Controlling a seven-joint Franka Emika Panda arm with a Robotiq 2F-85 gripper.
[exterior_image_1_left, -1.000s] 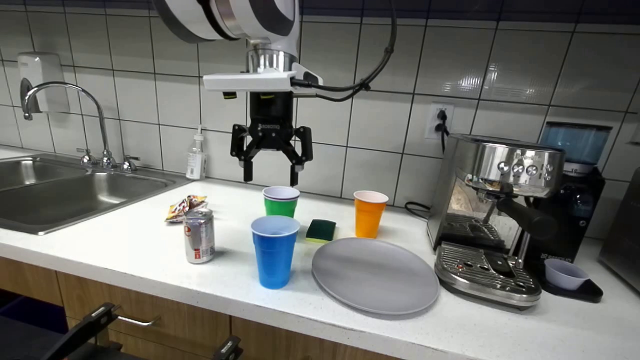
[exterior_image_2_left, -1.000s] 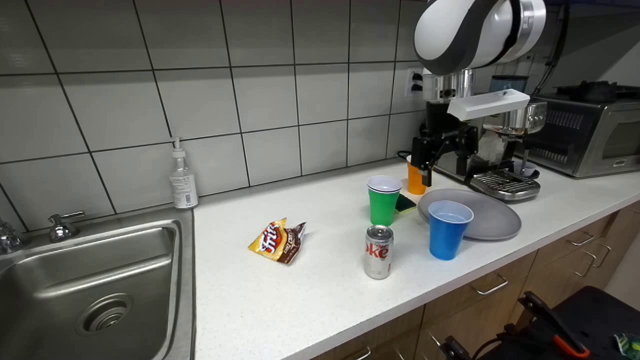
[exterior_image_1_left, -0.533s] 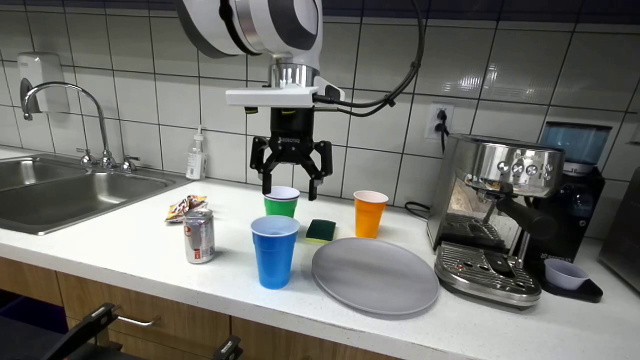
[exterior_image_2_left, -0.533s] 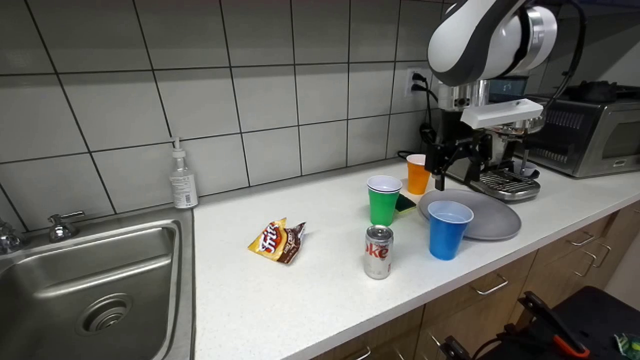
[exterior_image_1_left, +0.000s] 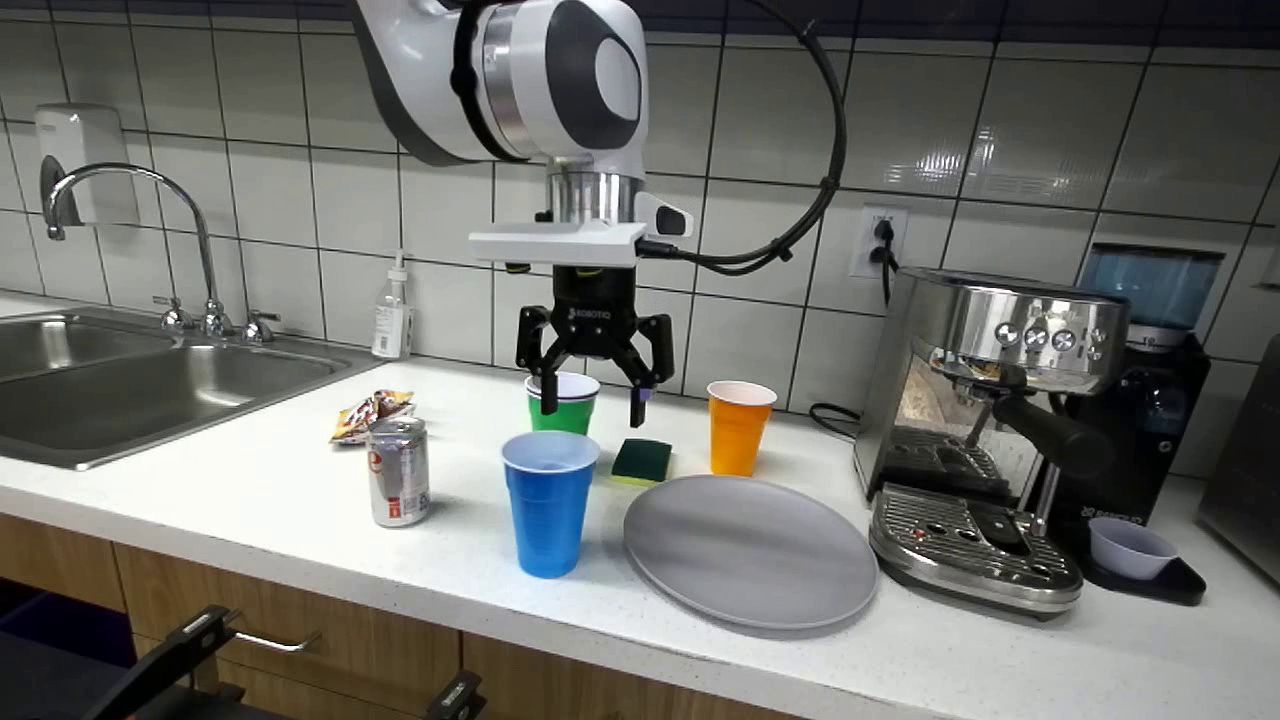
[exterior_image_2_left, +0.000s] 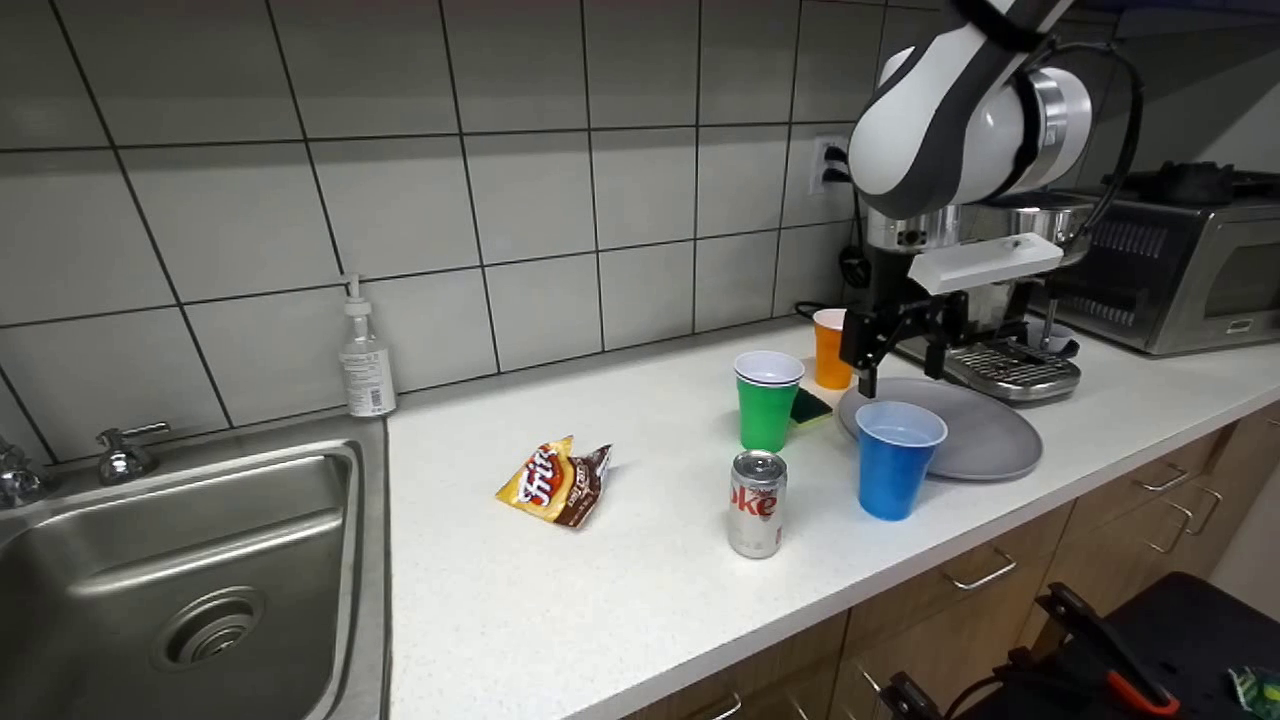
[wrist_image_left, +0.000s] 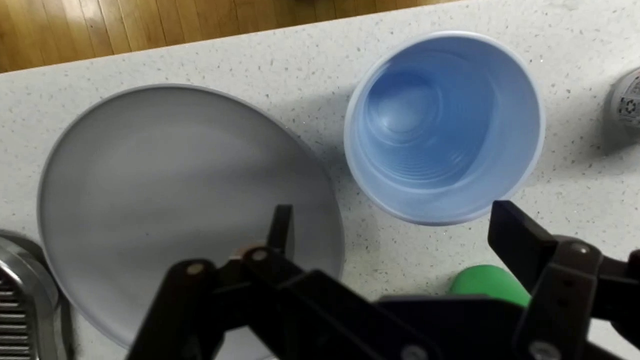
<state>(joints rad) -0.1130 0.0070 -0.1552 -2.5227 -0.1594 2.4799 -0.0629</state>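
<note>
My black gripper (exterior_image_1_left: 593, 402) is open and empty, fingers pointing down, above the counter; it also shows in an exterior view (exterior_image_2_left: 902, 372) and in the wrist view (wrist_image_left: 392, 217). A blue cup (exterior_image_1_left: 548, 515) stands upright below it; in the wrist view the cup's open mouth (wrist_image_left: 445, 125) lies just beyond the fingertips. A green cup (exterior_image_2_left: 767, 410) stands behind, partly covered by a finger in an exterior view (exterior_image_1_left: 562, 412). A dark green sponge (exterior_image_1_left: 642, 460) lies near it. A grey plate (wrist_image_left: 175, 165) lies flat beside the blue cup. No contact shows.
An orange cup (exterior_image_1_left: 738, 435) stands near the wall. A silver can (exterior_image_2_left: 757, 505) and a snack bag (exterior_image_2_left: 555, 485) are on the sink side. An espresso machine (exterior_image_1_left: 960, 450) stands beyond the plate. A sink (exterior_image_1_left: 200, 385), a soap bottle (exterior_image_2_left: 367, 365) and an oven (exterior_image_2_left: 1200, 270) flank the counter.
The arm and gripper have moved down towards the counter and away from the sink side, mostly straight down in the last half second. The fingers have stayed open. The objects have not moved.
</note>
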